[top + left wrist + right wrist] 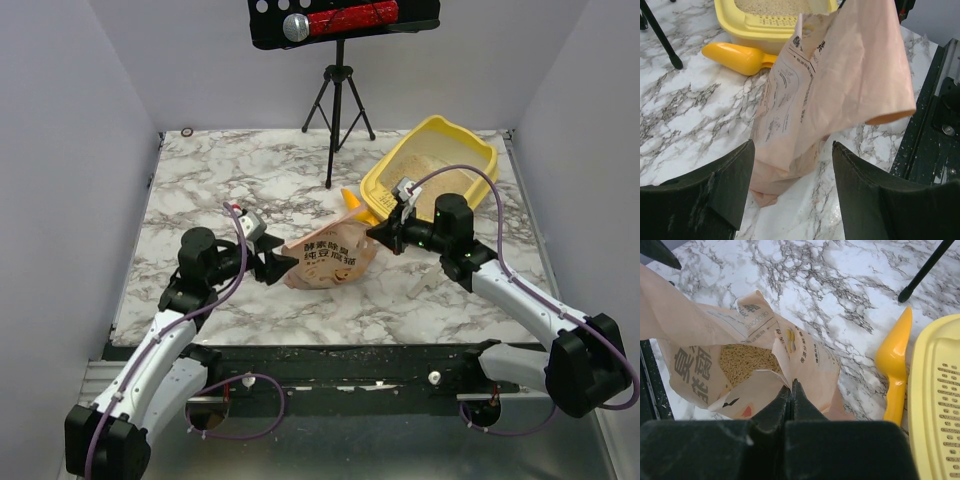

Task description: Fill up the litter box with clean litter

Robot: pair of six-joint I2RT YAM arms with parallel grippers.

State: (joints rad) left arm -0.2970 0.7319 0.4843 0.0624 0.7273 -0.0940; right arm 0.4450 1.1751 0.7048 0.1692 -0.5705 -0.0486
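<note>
Right gripper [791, 390] pinches tan paper bag [330, 262]; left gripper [792, 150] spread, empty. Tip slowly into yellow plastic litter box [440, 124], far-right desk corner.

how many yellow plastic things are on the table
2. The litter box sits at the far right of the table, with litter in it. The scoop lies right beside it, close to the bag. The bag could hide something smaller.
</note>
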